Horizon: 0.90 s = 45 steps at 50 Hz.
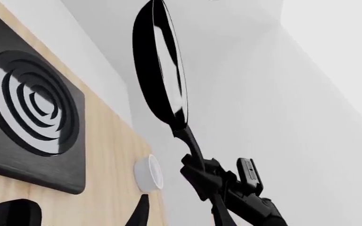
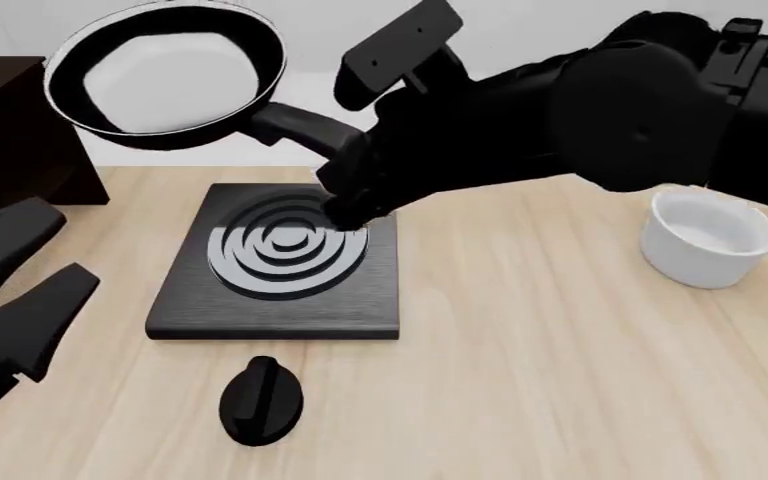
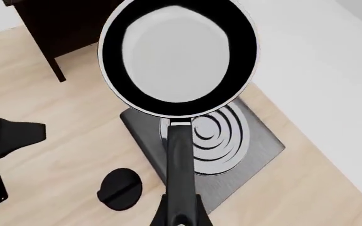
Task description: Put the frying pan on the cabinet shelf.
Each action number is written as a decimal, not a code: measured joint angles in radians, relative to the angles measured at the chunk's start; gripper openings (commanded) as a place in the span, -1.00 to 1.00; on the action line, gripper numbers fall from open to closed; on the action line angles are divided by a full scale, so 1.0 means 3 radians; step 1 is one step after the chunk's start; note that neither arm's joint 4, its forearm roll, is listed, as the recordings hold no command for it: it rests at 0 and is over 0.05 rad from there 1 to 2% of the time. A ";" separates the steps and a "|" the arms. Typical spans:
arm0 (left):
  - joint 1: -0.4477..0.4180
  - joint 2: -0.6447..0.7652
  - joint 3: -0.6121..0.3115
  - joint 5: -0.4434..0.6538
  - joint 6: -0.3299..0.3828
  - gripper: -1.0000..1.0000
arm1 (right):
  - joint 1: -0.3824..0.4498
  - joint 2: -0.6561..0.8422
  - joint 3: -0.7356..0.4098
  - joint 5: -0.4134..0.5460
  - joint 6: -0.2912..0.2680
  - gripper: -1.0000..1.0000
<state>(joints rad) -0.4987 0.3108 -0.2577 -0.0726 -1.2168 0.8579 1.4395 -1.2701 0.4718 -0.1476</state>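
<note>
The frying pan [image 2: 164, 75] hangs in the air above the table's far left, its pale inside facing the camera. My right gripper [image 2: 347, 165] is shut on its long black handle [image 3: 181, 160]; the arm crosses over the stove plate. The pan sits just right of the dark cabinet [image 2: 17, 130], higher than its top. The right wrist view shows the pan [image 3: 177, 56] beside the cabinet [image 3: 68, 23]. The left wrist view shows the pan [image 1: 162, 66] edge-on and the right gripper [image 1: 222, 181] on the handle. My left gripper [image 2: 75, 250] is open and empty at the front left.
A square black stove plate [image 2: 284, 260] with grey rings lies mid-table, under the right arm. A black knob [image 2: 261, 400] lies in front of it. A white bowl [image 2: 707, 238] stands at the right. The left gripper's fingers [image 3: 11, 134] show in the right wrist view.
</note>
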 measured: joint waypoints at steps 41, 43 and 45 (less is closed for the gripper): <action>0.0101 0.0026 0.0065 -0.0078 -0.0082 1.00 | 0.0729 0.0637 -0.0525 -0.0265 0.0143 -1.00; 0.0106 0.0027 0.0069 -0.0085 -0.0083 1.00 | 0.0748 0.0651 -0.0530 -0.0270 0.0144 -1.00; 0.0113 0.0029 0.0073 -0.0091 -0.0085 1.00 | 0.0764 0.0663 -0.0532 -0.0278 0.0144 -1.00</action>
<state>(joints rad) -0.4648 0.3194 -0.2357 -0.0998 -1.2423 1.0871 1.6383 -1.4296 0.3885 -0.1045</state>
